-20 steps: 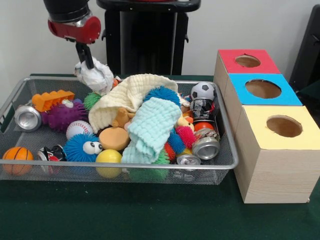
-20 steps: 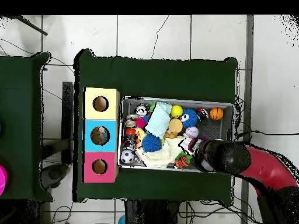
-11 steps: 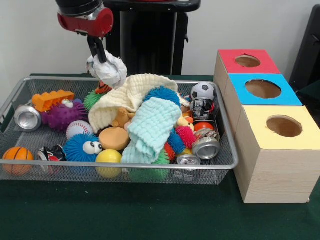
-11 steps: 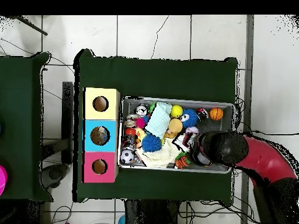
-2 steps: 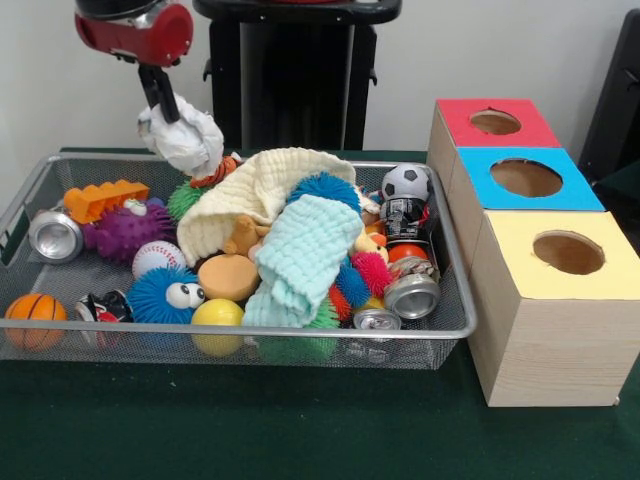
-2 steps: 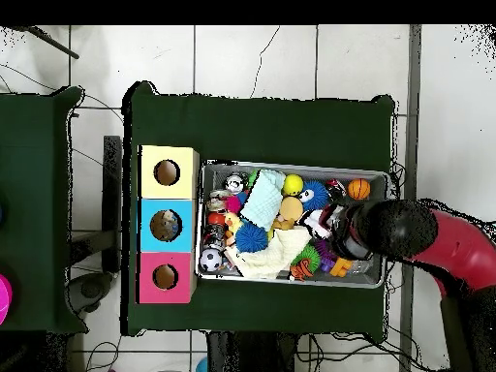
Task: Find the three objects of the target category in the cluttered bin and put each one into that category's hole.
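While the gripper [image 5: 165, 108] hangs above the far left corner of the mesh bin [image 5: 452, 300], its jaws are pinching a crumpled white cloth [image 5: 183, 140] that dangles clear of the heap, just above the green spiky ball [image 5: 183, 200] and beside the cream knitted cloth [image 5: 262, 192]. Everything turns on one relation now: the three boxes stand on the opposite side of the bin from that cloth, so the carry has to run the bin's full length, over the piled toys. Red box [image 5: 492, 122] sits farthest back, blue box [image 5: 527, 180] in the middle, yellow box [image 5: 567, 254] nearest the camera; which hole belongs to cloths I cannot tell from here. Looking straight down, the arm's black wrist [image 6: 383, 229] covers the grasp, so the cloth is partly hidden there. Room overhead looks open, nothing tall stands between the bin and the boxes, and the soccer ball [image 5: 406, 181] marks the highest point by the bin's rim near them. My read: the limp bundle will sag and swing, and its trailing folds could snag the rim or drape over a hole's edge instead of dropping in.
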You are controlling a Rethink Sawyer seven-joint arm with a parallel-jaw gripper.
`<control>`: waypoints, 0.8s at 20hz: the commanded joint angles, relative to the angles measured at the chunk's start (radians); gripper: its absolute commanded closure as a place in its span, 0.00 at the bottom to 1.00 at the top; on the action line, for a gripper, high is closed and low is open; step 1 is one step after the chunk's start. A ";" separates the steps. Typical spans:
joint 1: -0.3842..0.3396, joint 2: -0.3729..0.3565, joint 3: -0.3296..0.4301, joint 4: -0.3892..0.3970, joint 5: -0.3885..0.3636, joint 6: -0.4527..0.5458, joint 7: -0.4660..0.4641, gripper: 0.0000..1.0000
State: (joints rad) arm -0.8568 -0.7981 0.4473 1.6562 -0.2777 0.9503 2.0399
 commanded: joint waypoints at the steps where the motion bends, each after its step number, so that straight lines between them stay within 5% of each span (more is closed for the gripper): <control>1: 0.043 0.086 0.040 -0.203 0.012 0.136 -0.079 1.00; 11: 0.127 0.209 -0.010 -0.348 -0.029 0.095 -0.017 1.00; 16: 0.130 0.234 -0.025 -0.337 -0.039 0.044 -0.029 1.00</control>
State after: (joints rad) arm -0.7325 -0.6553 0.4476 1.3682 -0.2787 0.9983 2.0399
